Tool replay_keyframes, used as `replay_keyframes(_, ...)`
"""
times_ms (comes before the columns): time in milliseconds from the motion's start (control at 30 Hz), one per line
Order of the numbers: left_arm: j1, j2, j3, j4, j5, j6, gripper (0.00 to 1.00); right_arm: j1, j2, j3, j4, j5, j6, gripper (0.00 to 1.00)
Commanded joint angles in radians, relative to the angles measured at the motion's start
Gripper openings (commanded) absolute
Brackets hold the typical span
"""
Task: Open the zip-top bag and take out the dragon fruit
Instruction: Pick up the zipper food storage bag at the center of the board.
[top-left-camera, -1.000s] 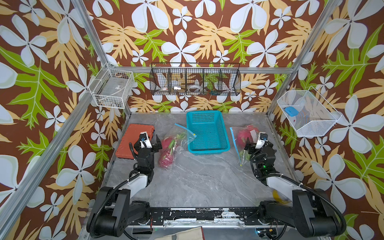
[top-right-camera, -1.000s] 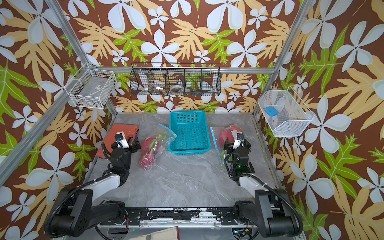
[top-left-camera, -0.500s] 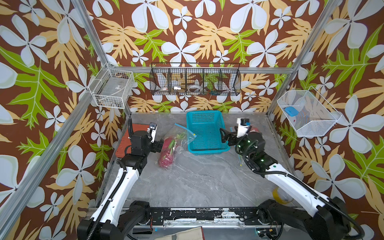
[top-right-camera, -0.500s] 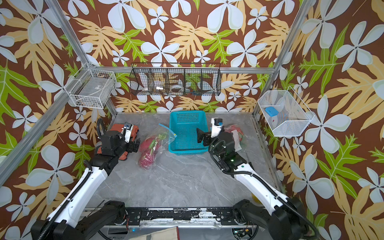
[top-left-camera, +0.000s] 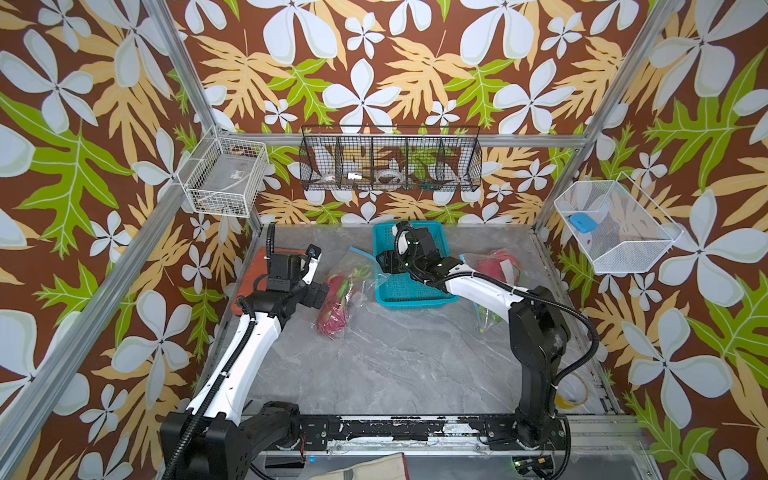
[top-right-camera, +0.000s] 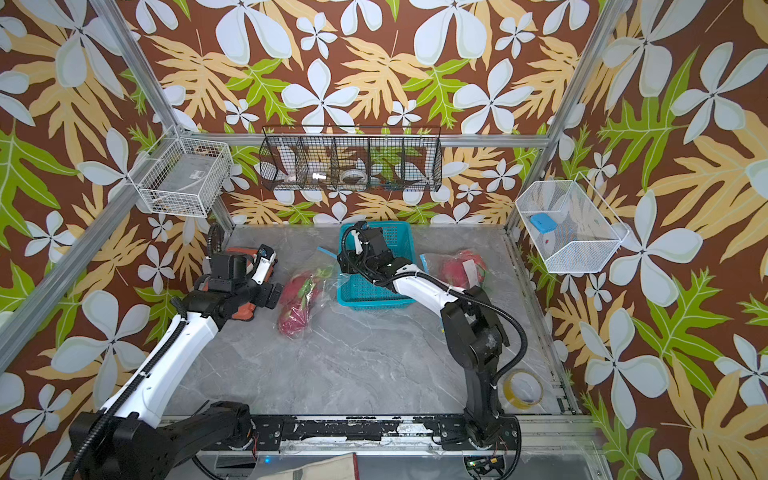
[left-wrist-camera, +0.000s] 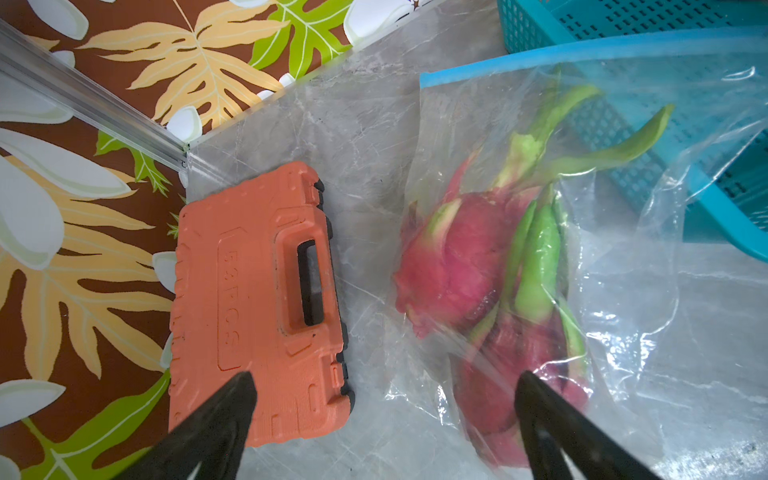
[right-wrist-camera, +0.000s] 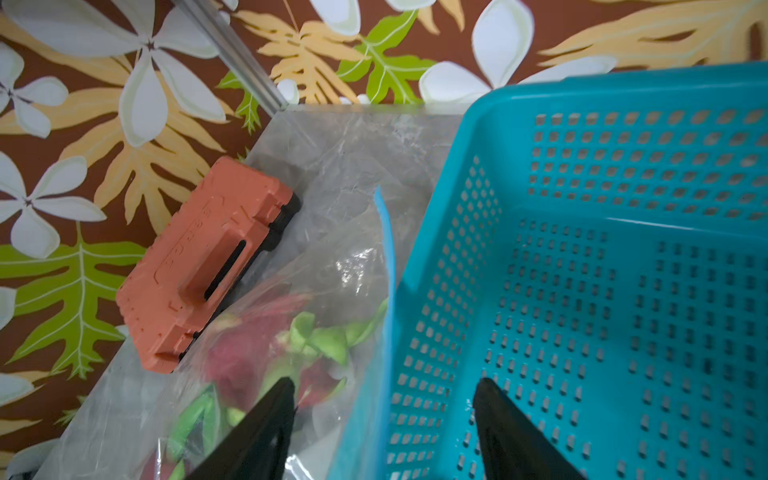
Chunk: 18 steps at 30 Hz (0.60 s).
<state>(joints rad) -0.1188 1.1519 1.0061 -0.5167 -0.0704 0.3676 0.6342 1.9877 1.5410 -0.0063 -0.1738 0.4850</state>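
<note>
Left wrist view: the left gripper (left-wrist-camera: 384, 376) hangs with jaws spread wide and empty over the gap between an orange tool case (left-wrist-camera: 249, 311) and a clear zip-top bag (left-wrist-camera: 623, 291).
Dragon fruit: pink, green-scaled dragon fruit (left-wrist-camera: 453, 257) lie inside that bag on the grey table (top-left-camera: 395, 365), just left of the blue basket (top-left-camera: 411, 302).
Right gripper: the right gripper (right-wrist-camera: 384, 382) reaches over the basket's left wall, jaws apart, the bag's blue zip strip (right-wrist-camera: 388, 249) between them.
Second bag: a second bag (top-left-camera: 496, 266) holding red fruit (top-left-camera: 490, 264) lies right of the basket.
</note>
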Motion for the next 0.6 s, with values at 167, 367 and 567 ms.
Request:
replay_keyframes(167,0.000,-0.005,-0.002,-0.013,0.010,0.031,0.98,0.027,0.033,0.002,-0.005,-0.073,0.057,0.41)
replay_keyframes(367,0.000,-0.014,0.022,-0.014,0.026,0.040,0.97,0.038,0.007,-0.003,0.037,-0.089,0.067,0.07)
replay_keyframes(567,-0.001,-0.026,0.067,-0.041,0.046,0.056,0.97,0.078,-0.009,0.079,0.003,-0.092,0.043,0.00)
